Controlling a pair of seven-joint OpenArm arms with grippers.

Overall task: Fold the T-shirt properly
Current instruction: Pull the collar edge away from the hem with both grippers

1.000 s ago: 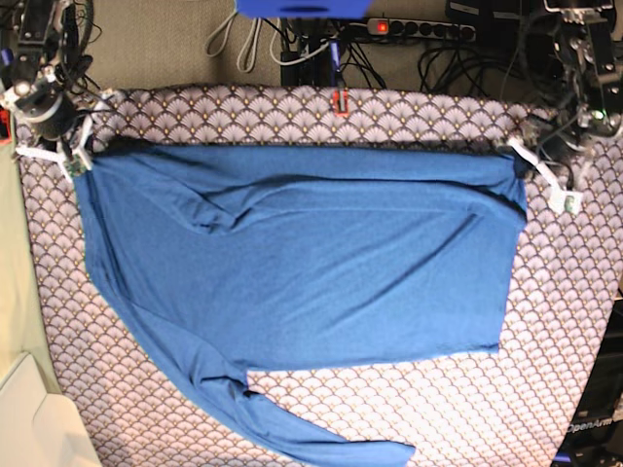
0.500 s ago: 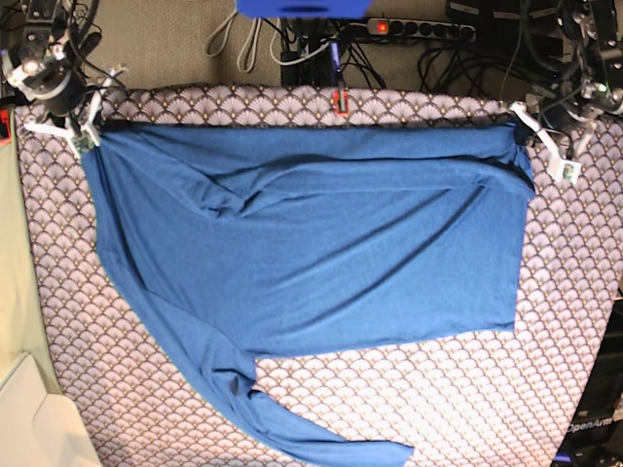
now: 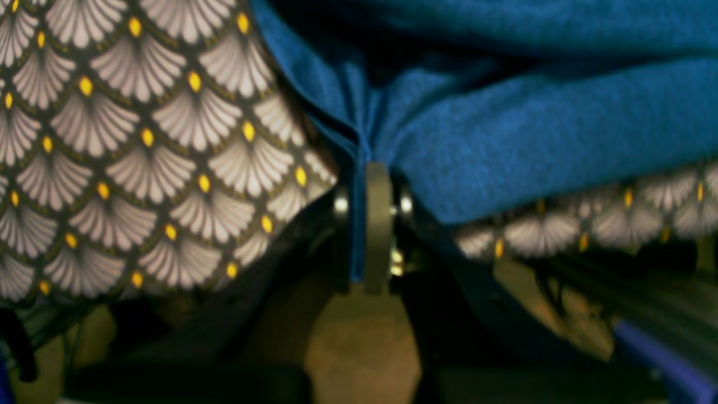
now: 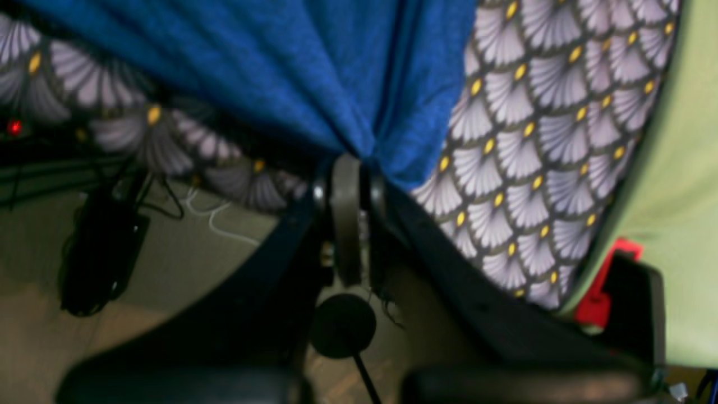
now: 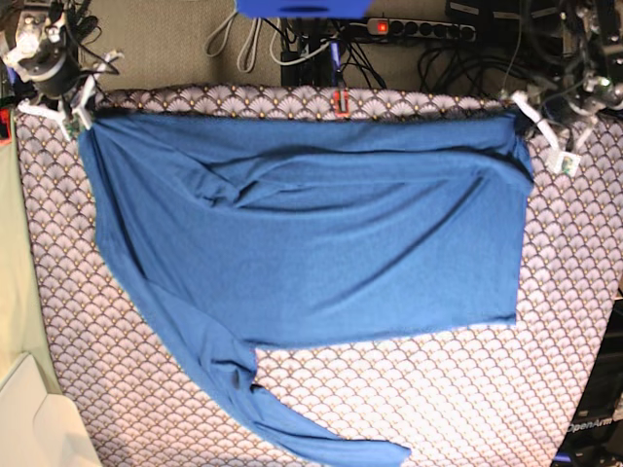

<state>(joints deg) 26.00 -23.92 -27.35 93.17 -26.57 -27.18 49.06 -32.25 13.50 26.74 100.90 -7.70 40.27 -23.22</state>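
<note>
The blue T-shirt (image 5: pixel 302 233) lies spread across the patterned table, its top edge stretched along the far edge and one long sleeve (image 5: pixel 282 418) trailing to the near side. My left gripper (image 5: pixel 526 122) is shut on the shirt's far right corner; the left wrist view shows its jaws closed on a pinch of blue fabric (image 3: pixel 362 151). My right gripper (image 5: pixel 76 117) is shut on the far left corner, and the right wrist view shows the cloth (image 4: pixel 359 140) gathered into the closed jaws.
The table cover (image 5: pixel 438 399) has a fan-scale pattern. A power strip and cables (image 5: pixel 419 39) lie on the floor beyond the far edge. A pale green surface (image 5: pixel 12 292) and a white bin (image 5: pixel 29 418) sit at the left. A small red clip (image 5: pixel 341 102) sits on the far edge.
Both grippers have pulled the shirt's top corners toward the far edge of the table. The body of the shirt slid with them and the lower hem moved away from the near side.
</note>
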